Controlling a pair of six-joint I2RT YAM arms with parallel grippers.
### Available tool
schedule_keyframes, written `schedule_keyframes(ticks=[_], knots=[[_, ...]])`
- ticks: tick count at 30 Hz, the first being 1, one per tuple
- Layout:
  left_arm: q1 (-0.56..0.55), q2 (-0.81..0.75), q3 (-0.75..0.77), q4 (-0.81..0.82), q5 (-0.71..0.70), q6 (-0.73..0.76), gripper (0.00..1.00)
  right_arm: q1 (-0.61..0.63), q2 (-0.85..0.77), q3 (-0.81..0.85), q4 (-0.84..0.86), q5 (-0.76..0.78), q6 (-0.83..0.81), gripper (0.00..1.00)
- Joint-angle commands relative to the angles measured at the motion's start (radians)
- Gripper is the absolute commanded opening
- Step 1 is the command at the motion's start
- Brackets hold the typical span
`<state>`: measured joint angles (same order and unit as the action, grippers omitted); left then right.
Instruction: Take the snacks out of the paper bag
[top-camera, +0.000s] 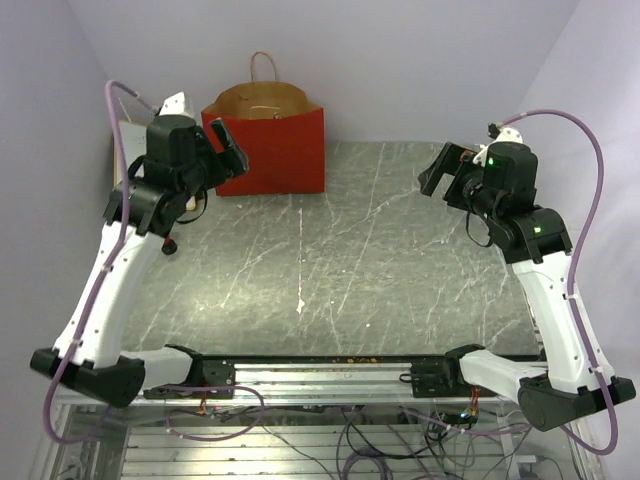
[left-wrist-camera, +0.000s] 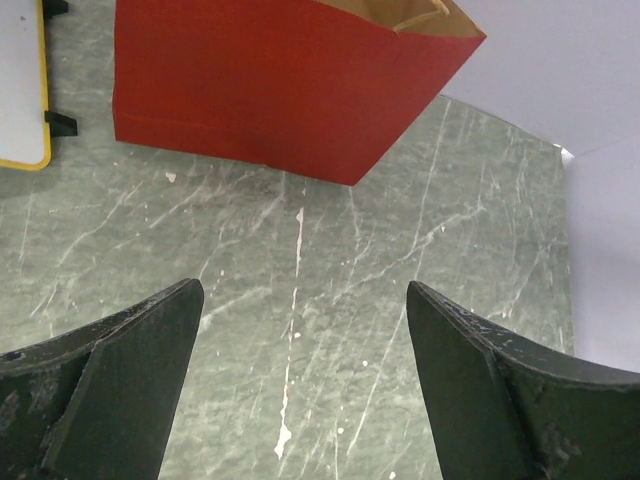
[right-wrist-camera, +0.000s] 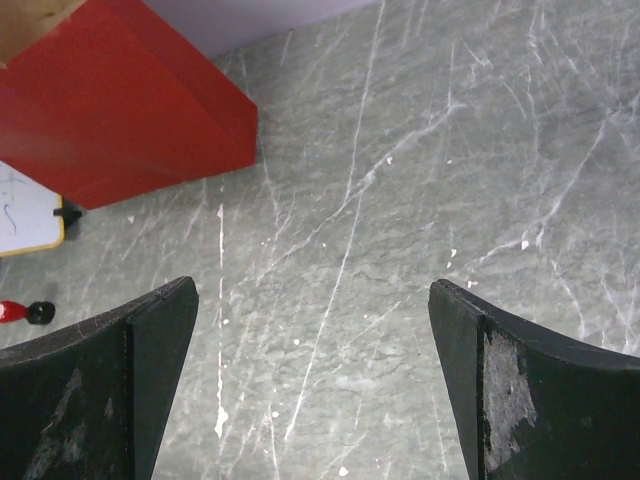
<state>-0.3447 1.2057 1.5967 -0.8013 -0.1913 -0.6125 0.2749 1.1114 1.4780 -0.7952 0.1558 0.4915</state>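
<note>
The paper bag (top-camera: 270, 150) stands upright at the back left of the table, red outside, brown inside, with a thin loop handle up. It also shows in the left wrist view (left-wrist-camera: 270, 80) and in the right wrist view (right-wrist-camera: 120, 120). The snacks are hidden; none show in any view. My left gripper (top-camera: 232, 155) is open and empty, raised just left of the bag's front. My right gripper (top-camera: 440, 170) is open and empty, raised over the right side of the table, well apart from the bag. In both wrist views the fingers (left-wrist-camera: 130, 380) (right-wrist-camera: 520, 380) stand wide over bare table.
A white board with a yellow edge (left-wrist-camera: 22, 80) lies left of the bag. A small red and black object (right-wrist-camera: 20, 312) lies on the table near it. The grey marbled table (top-camera: 340, 260) is walled by pale lilac panels at back and sides.
</note>
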Motion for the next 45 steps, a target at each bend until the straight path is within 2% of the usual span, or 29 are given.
schedule_keyframes(ticks=[1,5,8,11,12,15,18,21,25,29,33,35,39,45], knots=[[0.027,0.102,0.095,0.034,0.056,0.014,0.93,-0.01,-0.011,-0.022,0.039,-0.06,-0.068,1.0],[0.059,0.209,0.168,0.1,0.162,-0.061,0.93,-0.011,-0.006,-0.035,0.068,-0.094,-0.086,1.0],[0.087,0.277,0.187,0.22,0.246,-0.183,0.93,-0.012,-0.004,-0.031,0.086,-0.107,-0.1,1.0],[0.104,0.334,0.154,0.409,0.302,-0.36,0.94,-0.012,-0.004,-0.029,0.097,-0.109,-0.115,1.0],[0.106,0.349,0.131,0.488,0.308,-0.424,0.99,-0.013,-0.006,-0.03,0.098,-0.107,-0.119,1.0],[0.107,0.419,0.109,0.676,0.291,-0.596,0.94,-0.013,-0.013,-0.036,0.097,-0.092,-0.121,1.0],[0.098,0.502,0.174,0.701,0.235,-0.666,0.96,-0.014,-0.029,-0.051,0.092,-0.088,-0.122,1.0],[0.085,0.572,0.253,0.623,0.161,-0.706,0.95,-0.014,-0.045,-0.071,0.093,-0.075,-0.12,1.0],[0.073,0.617,0.3,0.486,0.061,-0.82,0.86,-0.013,-0.05,-0.08,0.085,-0.057,-0.116,1.0],[0.062,0.618,0.29,0.519,-0.002,-0.84,0.66,-0.013,-0.047,-0.075,0.08,-0.056,-0.12,1.0],[0.062,0.626,0.283,0.516,0.033,-0.867,0.46,-0.014,-0.035,-0.066,0.073,-0.062,-0.123,1.0],[0.062,0.612,0.264,0.535,0.051,-0.868,0.38,-0.014,-0.028,-0.057,0.067,-0.069,-0.124,1.0],[0.062,0.536,0.171,0.574,0.091,-0.87,0.22,-0.014,-0.026,-0.066,0.063,-0.094,-0.118,1.0],[0.065,0.399,-0.034,0.628,0.174,-0.885,0.12,-0.013,-0.02,-0.094,0.073,-0.112,-0.101,1.0]])
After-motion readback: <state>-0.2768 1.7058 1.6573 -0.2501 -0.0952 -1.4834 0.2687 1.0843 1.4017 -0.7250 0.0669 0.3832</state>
